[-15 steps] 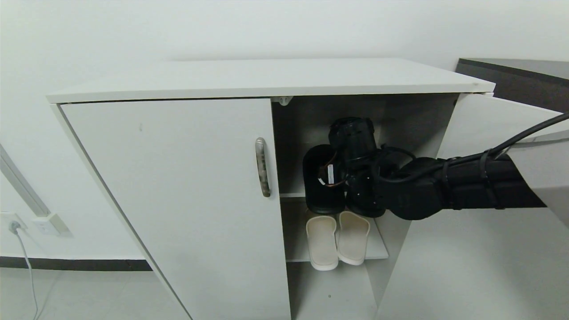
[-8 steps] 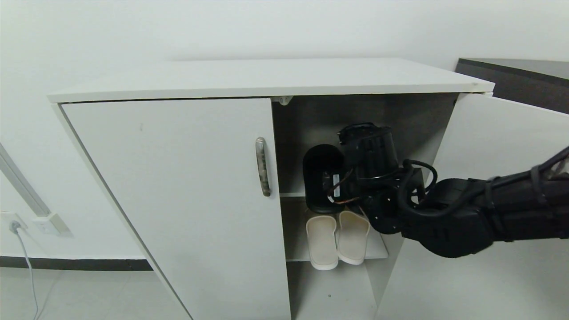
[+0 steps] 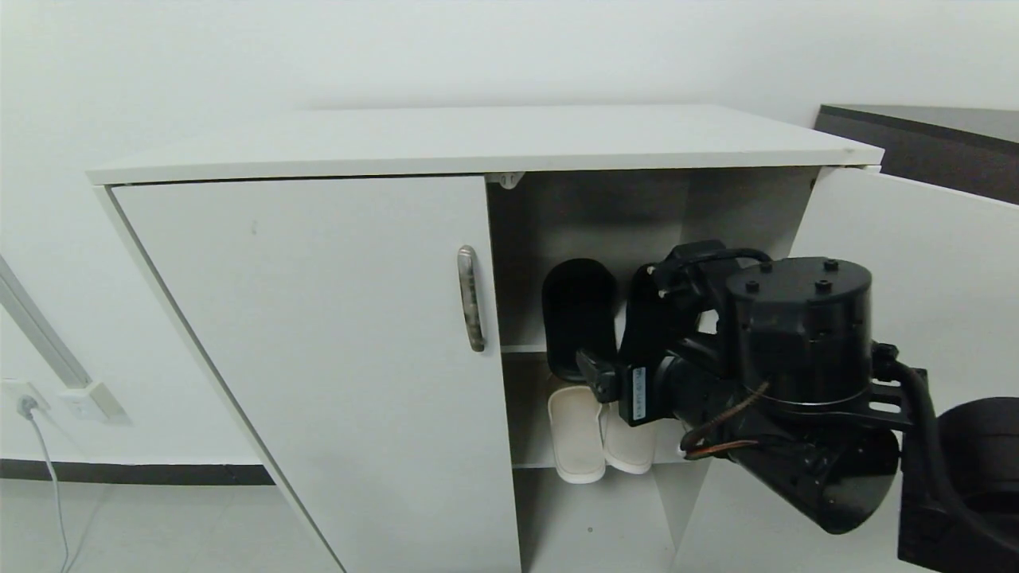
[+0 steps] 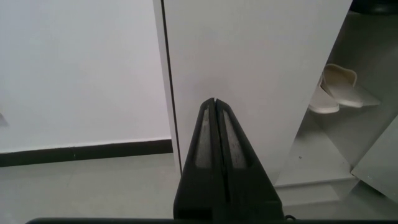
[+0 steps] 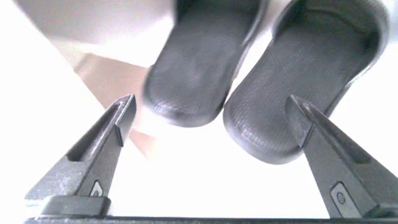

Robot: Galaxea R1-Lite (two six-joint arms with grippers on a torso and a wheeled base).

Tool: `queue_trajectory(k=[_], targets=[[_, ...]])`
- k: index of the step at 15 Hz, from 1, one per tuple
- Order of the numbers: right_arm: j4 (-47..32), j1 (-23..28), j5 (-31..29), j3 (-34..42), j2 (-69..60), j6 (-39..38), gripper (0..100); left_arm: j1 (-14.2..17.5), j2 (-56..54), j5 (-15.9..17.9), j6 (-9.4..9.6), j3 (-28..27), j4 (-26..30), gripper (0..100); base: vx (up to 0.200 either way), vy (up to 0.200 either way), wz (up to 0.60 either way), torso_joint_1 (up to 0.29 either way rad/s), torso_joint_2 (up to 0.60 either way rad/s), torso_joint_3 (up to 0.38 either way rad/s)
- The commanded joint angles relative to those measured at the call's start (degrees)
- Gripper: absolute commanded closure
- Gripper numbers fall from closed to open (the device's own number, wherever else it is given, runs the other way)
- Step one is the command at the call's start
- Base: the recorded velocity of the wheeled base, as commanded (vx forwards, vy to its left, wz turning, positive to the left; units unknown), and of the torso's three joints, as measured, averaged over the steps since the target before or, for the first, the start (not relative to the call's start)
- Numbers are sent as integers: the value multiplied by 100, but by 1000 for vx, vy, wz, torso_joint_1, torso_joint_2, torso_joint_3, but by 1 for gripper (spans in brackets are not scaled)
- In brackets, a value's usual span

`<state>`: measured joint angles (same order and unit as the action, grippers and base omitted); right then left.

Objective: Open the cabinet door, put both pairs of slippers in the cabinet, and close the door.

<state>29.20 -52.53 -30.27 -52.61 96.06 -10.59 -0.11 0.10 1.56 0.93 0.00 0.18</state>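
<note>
The white cabinet (image 3: pixel 478 139) has its left door (image 3: pixel 318 334) closed and its right door (image 3: pixel 915 263) swung open. A black pair of slippers (image 3: pixel 579 314) stands on the upper shelf, toes inward. On the shelf below lies a white pair (image 3: pixel 577 434). My right gripper (image 3: pixel 613 358) hangs open just outside the opening, empty. Its wrist view has the black slippers' (image 5: pixel 193 68) heels just ahead of the right gripper (image 5: pixel 210 102). My left gripper (image 4: pixel 214 124) is shut and empty, low before the closed door (image 4: pixel 249 62), with the white pair (image 4: pixel 339 90) off to one side.
A metal handle (image 3: pixel 470 298) sits on the closed door's inner edge. A wall socket with a cable (image 3: pixel 24 406) is low at the left. A dark counter (image 3: pixel 915 143) stands behind the cabinet on the right. Bare floor (image 3: pixel 159 533) lies in front.
My right arm has drawn back out of the cabinet toward the camera. The black slippers stay on the upper shelf.
</note>
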Motion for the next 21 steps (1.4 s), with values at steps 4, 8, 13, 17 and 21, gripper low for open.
queue_trajectory(k=[4,8,13,17,21], targets=[[455,-64,30,357,-193,277,100,2,-1,2,4,0,-1,100,0,0,0,0,0,0],[447,-108,65,392,-140,286,100,2,-1,2,-5,0,-1,100,0,0,0,0,0,0],[455,-117,56,410,-61,286,100,2,-1,2,-5,0,-1,100,0,0,0,0,0,0],[455,-117,47,419,-61,286,100,2,-1,2,-5,0,-1,100,-200,0,0,8,0,0],[455,-117,47,419,-17,286,100,2,-1,2,-5,0,-1,100,-200,0,0,-1,1,4]])
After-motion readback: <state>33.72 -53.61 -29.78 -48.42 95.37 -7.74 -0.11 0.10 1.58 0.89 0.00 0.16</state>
